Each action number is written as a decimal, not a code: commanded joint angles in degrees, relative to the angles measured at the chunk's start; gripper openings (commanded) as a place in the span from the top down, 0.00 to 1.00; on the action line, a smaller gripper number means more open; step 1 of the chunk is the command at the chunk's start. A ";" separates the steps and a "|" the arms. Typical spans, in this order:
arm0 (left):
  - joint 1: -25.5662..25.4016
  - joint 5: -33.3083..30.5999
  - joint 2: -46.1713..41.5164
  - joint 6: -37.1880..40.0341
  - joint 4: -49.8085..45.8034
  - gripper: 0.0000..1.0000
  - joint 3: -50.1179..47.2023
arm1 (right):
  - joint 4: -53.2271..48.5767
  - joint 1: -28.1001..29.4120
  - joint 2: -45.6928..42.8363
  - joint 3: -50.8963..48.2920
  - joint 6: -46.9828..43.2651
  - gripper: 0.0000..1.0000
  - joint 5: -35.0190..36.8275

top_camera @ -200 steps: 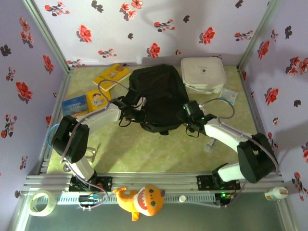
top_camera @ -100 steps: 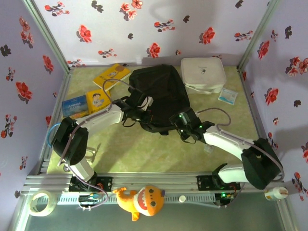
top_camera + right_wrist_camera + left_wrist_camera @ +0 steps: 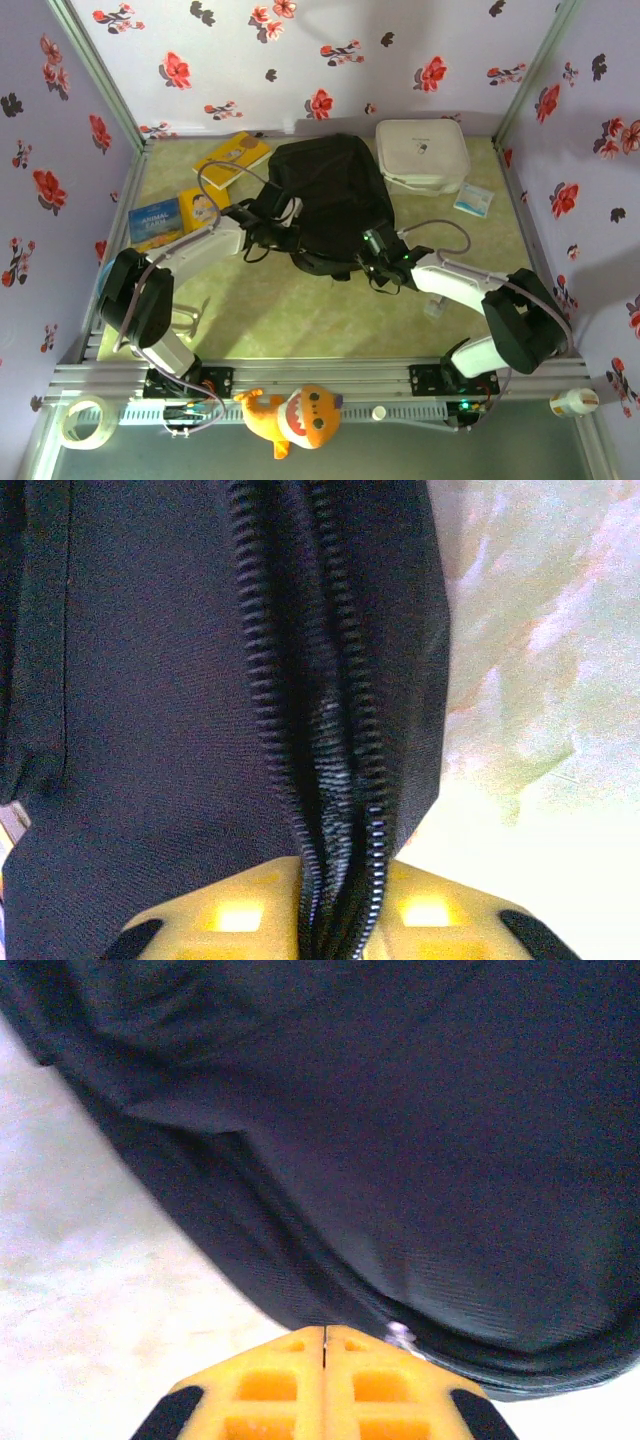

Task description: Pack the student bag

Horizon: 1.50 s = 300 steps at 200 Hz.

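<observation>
They're at the opening stage, I'd say: nothing has gone in yet that I can see, and both arms are busy at the near rim of the bag (image 3: 335,190), which lies flat in the middle of the table (image 3: 300,310), towards the far side.

The right gripper (image 3: 380,257) sits at the bag's near right edge. Up close, its yellow fingers (image 3: 225,915) are pinched on a fold of black fabric, with two rows of zip teeth (image 3: 345,730) running down between them.

The left gripper (image 3: 268,228) is at the near left edge. Its fingers (image 3: 270,1385) are pressed together with no gap, right at the bag's seam. A small metal bit (image 3: 400,1335), maybe the zip pull, shows just right of the tips. I can't tell whether anything is caught between them.

To my eye the next move calls for one side to anchor the rim while the other draws the zip along or lifts the flap. The cloth is soft and will bunch, so a slow, steady pull seems wise.

As for containers, the bag shows no mouth from above, so whatever it holds is hidden. The white case (image 3: 421,152), far right, looks closed too. Waiting loose are the books (image 3: 232,155) on the far left and a small packet (image 3: 472,200) on the right.
</observation>
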 commanded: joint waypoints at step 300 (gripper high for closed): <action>20.43 -7.69 5.06 -7.78 2.50 0.40 6.80 | -5.55 -0.56 -4.44 9.30 -24.54 0.23 3.12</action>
